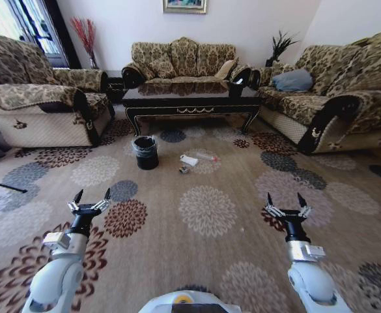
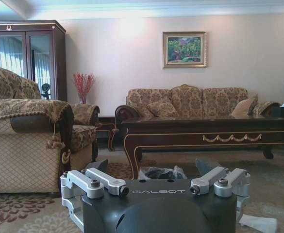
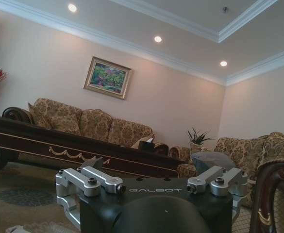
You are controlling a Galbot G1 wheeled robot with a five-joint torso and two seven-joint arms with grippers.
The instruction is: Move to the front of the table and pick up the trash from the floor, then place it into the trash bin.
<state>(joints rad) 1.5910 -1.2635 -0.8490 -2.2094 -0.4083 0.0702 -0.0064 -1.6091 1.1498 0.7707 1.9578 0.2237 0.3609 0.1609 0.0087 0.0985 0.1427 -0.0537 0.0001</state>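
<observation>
Left fingers [image 1: 90, 199]: spread apart, empty, raised over the carpet [image 1: 210, 248] at the left arm's tip. The same fingers [image 2: 156, 184] also appear in the left wrist view.

Right fingers [image 1: 286, 202]: spread apart, empty, raised over the carpet at matching height. They appear too in the right wrist view [image 3: 151, 182].

Trash, ahead of both pairs of fingers and well apart from them, lying on the carpet between them and the desk [image 1: 190, 99]:
- white paper piece [image 1: 189, 160], nearer the left fingers' side.
- clear plastic bottle [image 1: 206, 156], just beyond the paper; cap colour hard to tell.
- little dark ball [image 1: 184, 170], the nearest item, just this side of the paper.

Trash bin [image 1: 145, 152]: black, lined, upright, just beside the paper on the left fingers' side, in front of the desk's left leg.

Risks, as judged:
- The three pieces lie close together; fingers closing on one may nudge another, and the ball or bottle could roll off under the desk.
- The paper lies flat; fingers may skid over it or catch carpet pile.
- The bin stands close to the trash; a left-arm reach could tip it.
- Driving in too far could run the base over the pieces.
</observation>
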